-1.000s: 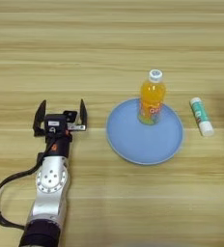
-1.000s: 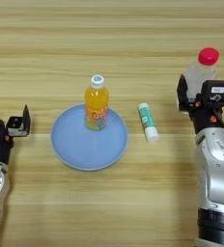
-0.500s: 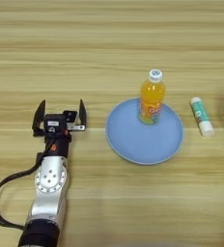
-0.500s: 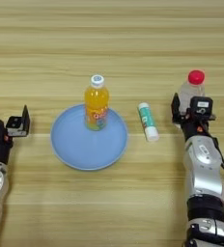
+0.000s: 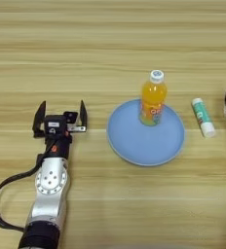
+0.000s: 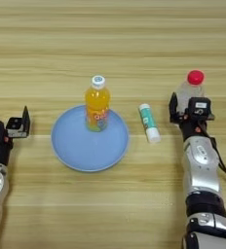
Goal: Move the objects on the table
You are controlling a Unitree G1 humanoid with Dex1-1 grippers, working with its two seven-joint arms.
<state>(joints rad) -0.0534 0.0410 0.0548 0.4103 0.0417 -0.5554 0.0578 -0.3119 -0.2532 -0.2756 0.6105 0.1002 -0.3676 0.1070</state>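
A clear water bottle with a red cap (image 6: 195, 86) stands upright at the right of the table (image 6: 110, 44). My right gripper (image 6: 197, 108) is shut on its lower body; one black finger (image 6: 173, 105) shows on its left side and the other is hidden. An orange-drink bottle with a white cap (image 5: 153, 99) stands on the far part of the round blue plate (image 5: 139, 146). My left gripper (image 5: 60, 115) rests open on the table left of the plate, holding nothing. No black block shows.
A small white and green tube (image 6: 149, 122) lies on the wood between the plate and the water bottle. A black cable (image 5: 3, 199) loops beside my left forearm.
My right gripper brought the water bottle down and a little left, from higher in the picture to the table beside the tube. Left arm, plate, orange bottle and tube have stayed put.
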